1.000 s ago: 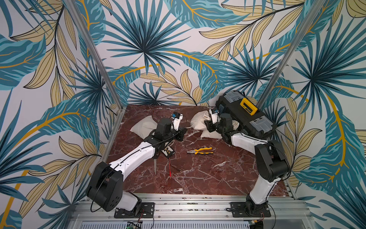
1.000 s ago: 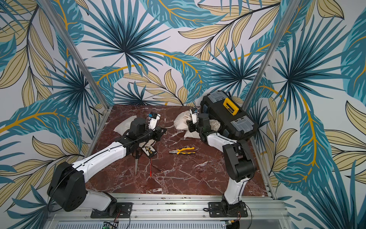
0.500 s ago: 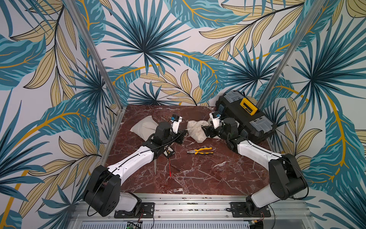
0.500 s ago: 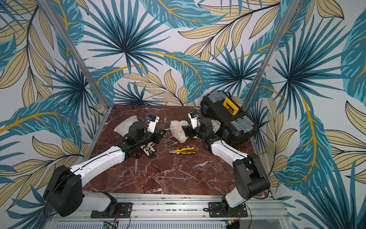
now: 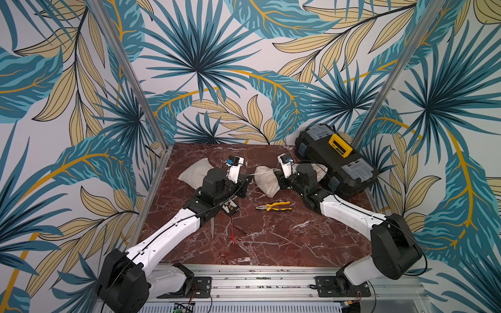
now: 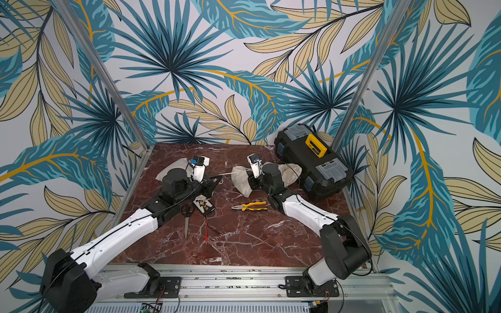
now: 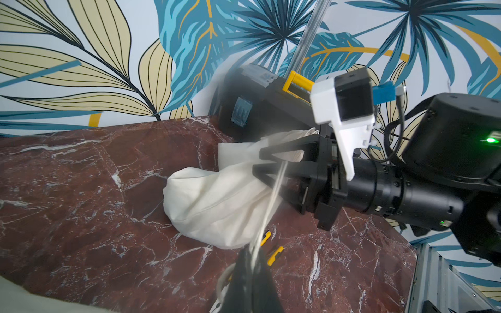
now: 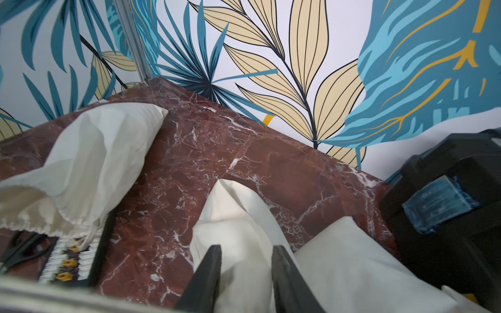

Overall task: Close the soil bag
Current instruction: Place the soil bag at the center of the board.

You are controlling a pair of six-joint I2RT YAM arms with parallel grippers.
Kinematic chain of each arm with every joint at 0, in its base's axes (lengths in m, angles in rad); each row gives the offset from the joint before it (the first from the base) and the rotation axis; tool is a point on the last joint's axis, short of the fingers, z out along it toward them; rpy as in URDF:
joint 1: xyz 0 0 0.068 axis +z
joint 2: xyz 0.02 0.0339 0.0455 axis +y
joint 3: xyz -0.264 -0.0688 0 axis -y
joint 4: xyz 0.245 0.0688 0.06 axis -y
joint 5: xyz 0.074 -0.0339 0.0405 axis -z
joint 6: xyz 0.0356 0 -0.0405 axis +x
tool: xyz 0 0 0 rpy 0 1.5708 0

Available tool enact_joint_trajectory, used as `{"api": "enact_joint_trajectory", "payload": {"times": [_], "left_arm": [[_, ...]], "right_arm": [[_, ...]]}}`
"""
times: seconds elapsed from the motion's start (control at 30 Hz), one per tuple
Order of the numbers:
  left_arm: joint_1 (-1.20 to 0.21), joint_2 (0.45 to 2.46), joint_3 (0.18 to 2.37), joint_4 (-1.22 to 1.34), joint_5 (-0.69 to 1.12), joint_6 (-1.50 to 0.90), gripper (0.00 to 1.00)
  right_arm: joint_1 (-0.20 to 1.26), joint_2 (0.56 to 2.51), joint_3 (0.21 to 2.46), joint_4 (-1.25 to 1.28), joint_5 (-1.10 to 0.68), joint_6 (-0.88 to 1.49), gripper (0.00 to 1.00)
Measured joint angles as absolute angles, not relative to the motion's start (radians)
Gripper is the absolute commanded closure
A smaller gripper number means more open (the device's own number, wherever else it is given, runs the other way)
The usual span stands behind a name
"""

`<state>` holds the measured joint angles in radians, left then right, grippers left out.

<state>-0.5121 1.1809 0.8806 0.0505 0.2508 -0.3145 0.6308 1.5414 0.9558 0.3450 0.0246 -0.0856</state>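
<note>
The soil bag [image 5: 267, 180] [image 6: 242, 180] is a white cloth drawstring sack lying mid-table. My right gripper [image 8: 246, 252] [image 5: 279, 180] is closing on its gathered neck, and cloth [image 8: 238, 216] fills the gap between the two black fingers. My left gripper [image 7: 253, 260] [image 5: 248, 181] is shut on the bag's white drawstring [image 7: 272, 195], which runs taut from the jaws to the bag's neck. In the left wrist view the bag [image 7: 214, 200] bulges away from the right gripper [image 7: 261, 162].
A second white bag [image 5: 193, 173] lies at the back left and a third [image 5: 321, 170] behind the right arm. A black toolbox [image 5: 336, 160] fills the back right corner. Yellow pliers [image 5: 275, 206], scissors [image 6: 187, 216], a small black board [image 5: 230, 208] and a red wire [image 5: 232, 230] lie in front.
The right arm has risen and brought the bag a little nearer to me. Its jaws narrowed on the neck. The left gripper stayed shut on the string.
</note>
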Motion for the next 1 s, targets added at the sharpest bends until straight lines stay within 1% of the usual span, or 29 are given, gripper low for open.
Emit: {"api": "enact_joint_trajectory", "payload": {"times": [0.13, 0.23, 0.27, 0.33, 0.43, 0.5, 0.6, 0.8, 0.9, 0.97, 1.0], "left_arm": [[-0.445, 1.072, 0.807, 0.003, 0.272, -0.335, 1.00], [-0.383, 0.958, 0.772, -0.055, 0.270, -0.350, 1.00], [-0.367, 0.923, 0.769, -0.072, 0.270, -0.353, 1.00], [-0.334, 0.858, 0.769, -0.096, 0.271, -0.357, 1.00], [-0.313, 0.831, 0.769, -0.109, 0.289, -0.364, 1.00], [-0.305, 0.861, 0.769, -0.100, 0.315, -0.375, 1.00], [-0.298, 0.945, 0.773, -0.047, 0.350, -0.392, 1.00], [-0.293, 1.132, 0.847, 0.019, 0.389, -0.397, 1.00], [-0.298, 1.198, 0.922, 0.037, 0.394, -0.390, 1.00], [-0.325, 1.242, 0.974, 0.046, 0.385, -0.377, 1.00], [-0.346, 1.266, 0.998, 0.051, 0.376, -0.368, 1.00]], "right_arm": [[0.619, 1.574, 0.956, 0.375, -0.031, -0.085, 0.71], [0.584, 1.595, 0.956, 0.378, -0.054, -0.068, 0.74], [0.572, 1.601, 0.956, 0.379, -0.058, -0.061, 0.76], [0.542, 1.610, 0.955, 0.382, -0.065, -0.047, 0.84], [0.513, 1.613, 0.957, 0.395, -0.096, -0.020, 0.96], [0.501, 1.629, 0.981, 0.391, -0.106, -0.015, 1.00], [0.476, 1.700, 1.071, 0.372, -0.106, -0.015, 1.00], [0.439, 1.935, 1.437, 0.278, -0.097, -0.030, 1.00], [0.428, 2.015, 1.602, 0.233, -0.096, -0.042, 1.00], [0.420, 2.053, 1.685, 0.223, -0.084, -0.052, 1.00], [0.414, 2.060, 1.708, 0.222, -0.072, -0.059, 0.98]]}}
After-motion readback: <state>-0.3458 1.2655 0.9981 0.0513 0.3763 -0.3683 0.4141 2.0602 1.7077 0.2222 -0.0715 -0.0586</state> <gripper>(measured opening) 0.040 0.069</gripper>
